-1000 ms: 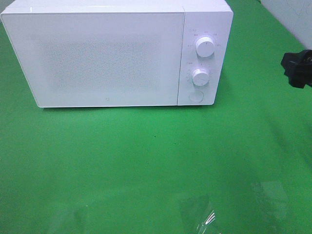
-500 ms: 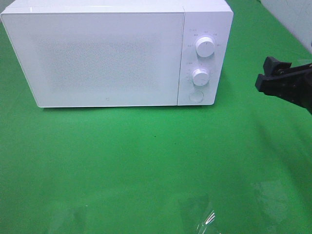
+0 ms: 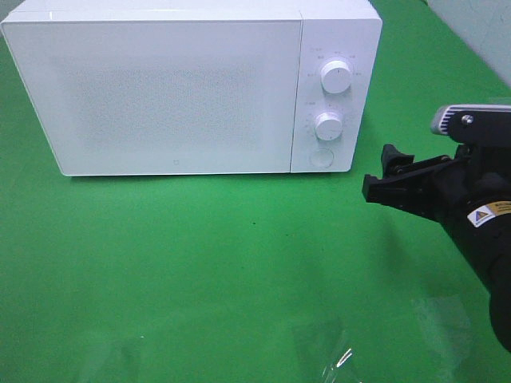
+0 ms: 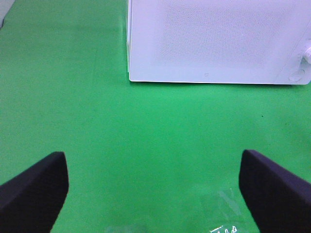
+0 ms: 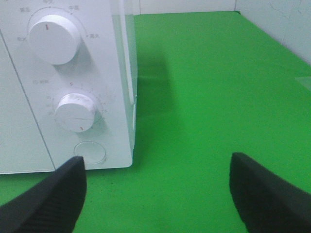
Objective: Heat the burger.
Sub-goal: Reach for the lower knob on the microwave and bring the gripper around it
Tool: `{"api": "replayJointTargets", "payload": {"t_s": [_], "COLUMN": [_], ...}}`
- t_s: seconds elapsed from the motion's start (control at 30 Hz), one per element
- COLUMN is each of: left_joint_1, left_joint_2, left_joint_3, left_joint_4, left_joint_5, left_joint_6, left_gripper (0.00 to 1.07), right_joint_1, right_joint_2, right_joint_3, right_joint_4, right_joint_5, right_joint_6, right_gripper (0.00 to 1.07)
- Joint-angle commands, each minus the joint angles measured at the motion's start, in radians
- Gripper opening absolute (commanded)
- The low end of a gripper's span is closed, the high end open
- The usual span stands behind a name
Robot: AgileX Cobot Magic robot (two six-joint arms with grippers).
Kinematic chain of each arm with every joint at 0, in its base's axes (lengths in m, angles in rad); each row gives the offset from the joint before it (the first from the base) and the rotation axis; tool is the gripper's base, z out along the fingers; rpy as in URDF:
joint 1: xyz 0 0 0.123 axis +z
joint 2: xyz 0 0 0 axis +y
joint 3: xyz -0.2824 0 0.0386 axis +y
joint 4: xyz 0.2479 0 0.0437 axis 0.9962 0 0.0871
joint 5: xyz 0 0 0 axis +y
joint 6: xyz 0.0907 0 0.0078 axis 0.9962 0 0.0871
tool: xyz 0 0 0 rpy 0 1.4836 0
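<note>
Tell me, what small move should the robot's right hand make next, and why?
Probably ease the right hand toward the lower dial on the microwave. The door is shut and no burger shows on the table, so it may already be inside; the hand is open, near that end of the microwave.

burger not visible in any view

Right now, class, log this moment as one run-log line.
microwave door: shut | burger: not in view | left gripper: open, empty, above green cloth | right gripper: open, empty, near knobs, touching nothing
</note>
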Motion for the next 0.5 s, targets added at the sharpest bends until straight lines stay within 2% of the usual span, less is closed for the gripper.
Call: {"api": "replayJointTargets", "payload": {"t_s": [0.03,0.2,0.27,0.5], "left_joint_1": [0.003,0.003,0.003,0.003], "left_joint_2": [-0.022,-0.022,-0.022,-0.017], "left_joint_3": [0.003,0.003,0.003,0.003], "left_joint_4": [-0.007,-0.007,-0.007,-0.007], "left_joint_5": [-0.008,-0.008,-0.008,-0.008], "left_joint_6": [-0.004,-0.004,-0.004,-0.004], "left_gripper": [0.87,0.87,0.87,0.87], "right_joint_1": [0.042,0.047,0.047,0.047], "right_joint_2": [0.039,0.072,0.094,0.144], "right_joint_3": [-0.053,-0.096,-0.153,-0.211], "right_joint_4": [0.024,0.045,0.048,0.046], "right_joint_5": [-0.175,-0.175,-0.170,-0.200], "right_joint_6": [0.015,0.017,0.022,0.041], "right_gripper": [0.76,0.76,0.76,0.76]}}
